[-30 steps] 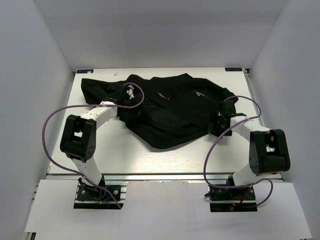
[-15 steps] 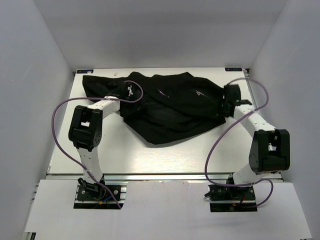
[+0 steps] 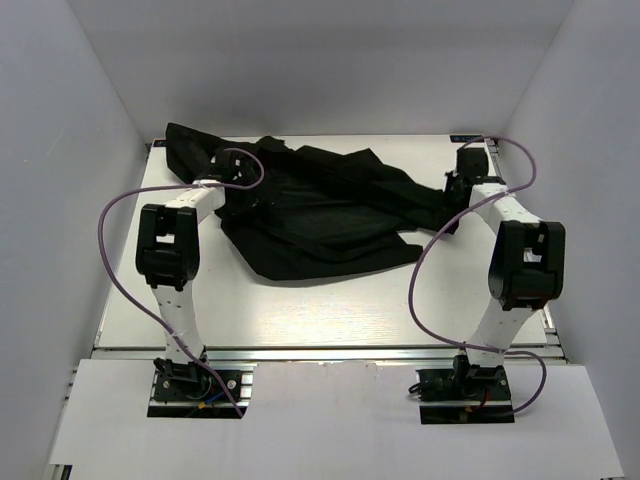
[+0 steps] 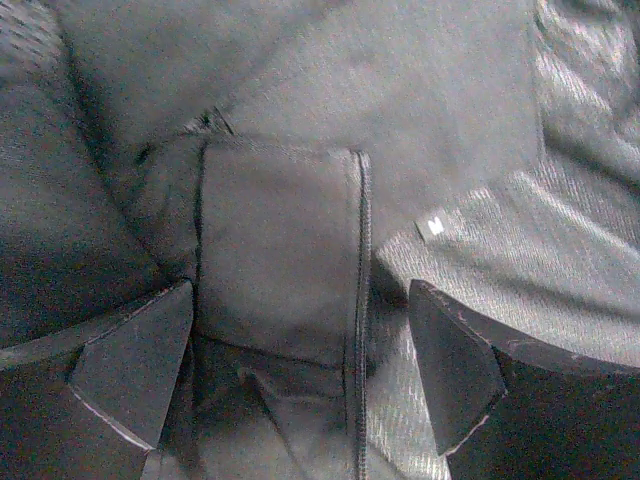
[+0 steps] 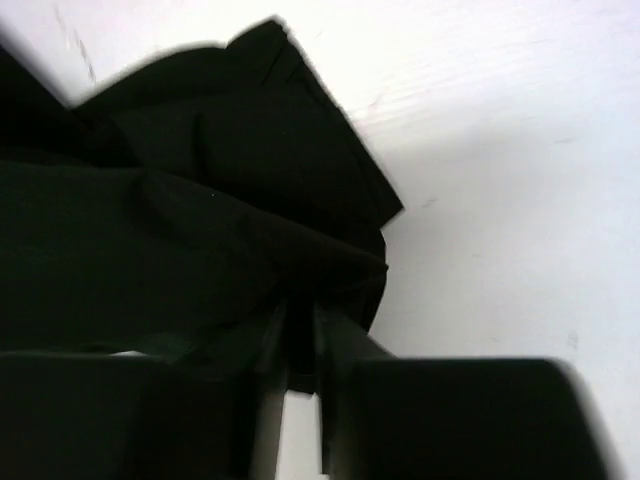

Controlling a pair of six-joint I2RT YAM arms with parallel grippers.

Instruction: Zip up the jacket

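Jacket [image 3: 320, 215] lies crumpled across the far half of the table [image 3: 330, 310]. Left gripper [image 4: 295, 370] stands wide apart over a zipper edge. Right gripper [image 5: 300, 350] pinches a thin jacket edge between narrow fingers. Risk: this shallow pinch may slip under tension, letting the fabric bunch again.

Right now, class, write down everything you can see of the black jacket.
The jacket is black, soft, matt fabric, lying crumpled and folded across the far half of the white table, one part reaching the far-left corner. A zipper edge shows between the open left fingers. The right fingers pinch its right-hand edge. The zipper's state cannot be seen.
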